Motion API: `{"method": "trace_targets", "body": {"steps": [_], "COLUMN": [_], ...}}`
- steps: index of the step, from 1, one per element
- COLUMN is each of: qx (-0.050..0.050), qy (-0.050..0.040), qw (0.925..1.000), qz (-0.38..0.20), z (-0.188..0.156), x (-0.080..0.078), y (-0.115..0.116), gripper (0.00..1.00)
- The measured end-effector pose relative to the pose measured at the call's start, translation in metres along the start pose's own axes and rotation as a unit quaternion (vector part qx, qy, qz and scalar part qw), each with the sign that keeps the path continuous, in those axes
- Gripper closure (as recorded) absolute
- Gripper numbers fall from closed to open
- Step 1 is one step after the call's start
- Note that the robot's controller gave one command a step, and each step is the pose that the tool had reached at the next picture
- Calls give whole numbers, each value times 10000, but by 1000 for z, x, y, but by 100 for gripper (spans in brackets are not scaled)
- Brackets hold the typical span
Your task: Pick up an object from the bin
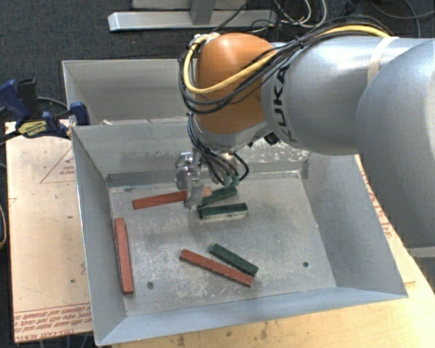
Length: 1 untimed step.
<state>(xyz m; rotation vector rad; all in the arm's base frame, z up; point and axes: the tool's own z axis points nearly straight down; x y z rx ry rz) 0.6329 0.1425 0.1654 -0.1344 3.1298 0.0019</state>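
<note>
1. The gripper (192, 193) is low in the bin (96, 236), toward the middle of its back part. From here I cannot tell whether the jaws stand wide or narrow, since the wrist and cables hide them.
2. Its tip is at the right end of a red-brown bar (159, 201) lying flat across the floor; it looks to be touching, though I can't be sure.
3. Just to the right lies a dark green bar (223, 211), with what seems another green piece (225, 195) just behind it.
4. Nearer the front, a red bar (216, 268) and a green bar (234, 258) lie side by side, slanted.
5. By the left wall, well apart, a long red bar (123, 255) lies lengthwise.
</note>
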Motion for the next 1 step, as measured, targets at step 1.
{"method": "trace_targets", "body": {"steps": [1], "qx": [-8], "qy": [-16], "qw": [10000], "qz": [-66], "z": [-72], "x": [-2], "y": [14], "gripper": [100]}}
